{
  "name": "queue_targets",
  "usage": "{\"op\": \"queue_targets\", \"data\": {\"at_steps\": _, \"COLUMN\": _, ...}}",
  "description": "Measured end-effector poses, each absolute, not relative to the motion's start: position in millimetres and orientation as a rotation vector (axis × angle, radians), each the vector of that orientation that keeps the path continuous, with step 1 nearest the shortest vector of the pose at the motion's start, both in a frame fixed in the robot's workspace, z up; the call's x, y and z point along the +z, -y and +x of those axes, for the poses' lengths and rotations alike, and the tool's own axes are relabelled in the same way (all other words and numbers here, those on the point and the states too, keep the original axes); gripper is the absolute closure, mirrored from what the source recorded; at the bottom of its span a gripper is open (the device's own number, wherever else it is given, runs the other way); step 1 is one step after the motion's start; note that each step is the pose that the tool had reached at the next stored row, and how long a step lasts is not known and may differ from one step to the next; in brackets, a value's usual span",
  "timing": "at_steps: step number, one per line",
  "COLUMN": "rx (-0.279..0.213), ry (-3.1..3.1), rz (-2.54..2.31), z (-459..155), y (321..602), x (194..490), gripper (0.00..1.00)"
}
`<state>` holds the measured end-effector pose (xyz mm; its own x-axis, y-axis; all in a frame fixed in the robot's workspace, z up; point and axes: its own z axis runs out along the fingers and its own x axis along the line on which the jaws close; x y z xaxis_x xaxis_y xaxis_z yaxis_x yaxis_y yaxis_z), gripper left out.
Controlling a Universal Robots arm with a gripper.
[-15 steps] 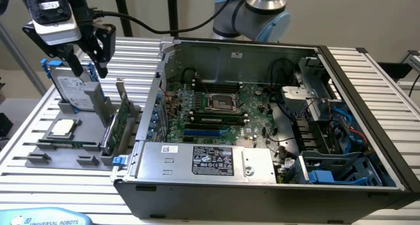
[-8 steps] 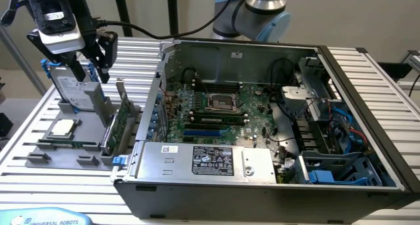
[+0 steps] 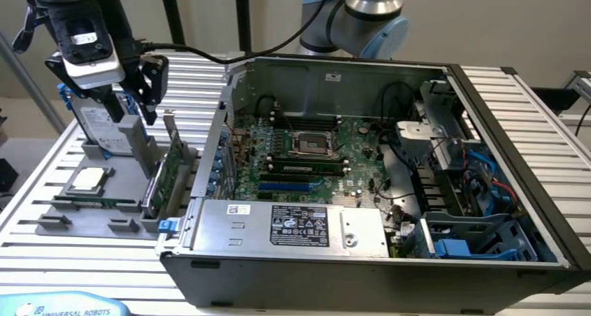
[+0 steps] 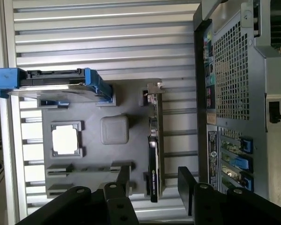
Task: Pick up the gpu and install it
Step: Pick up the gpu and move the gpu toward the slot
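gripper (image 4: 154, 183) open above the gpu (image 4: 154, 150), which stands on edge in the gray parts tray (image 4: 91, 157). the card looks light, stiff and fragile; best pinched across its flat faces.

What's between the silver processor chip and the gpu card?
In the wrist view, a raised rounded grey block sits between the square silver processor chip and the thin flat gpu card.
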<state>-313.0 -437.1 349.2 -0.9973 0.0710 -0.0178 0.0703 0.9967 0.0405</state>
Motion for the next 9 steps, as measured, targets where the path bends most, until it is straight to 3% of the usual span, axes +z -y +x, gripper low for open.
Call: {"op": "queue_targets", "data": {"at_steps": 9, "rx": 0.062, "ry": -3.120, "rz": 0.111, "z": -312, "y": 437, "x": 333, "gripper": 0.46}}
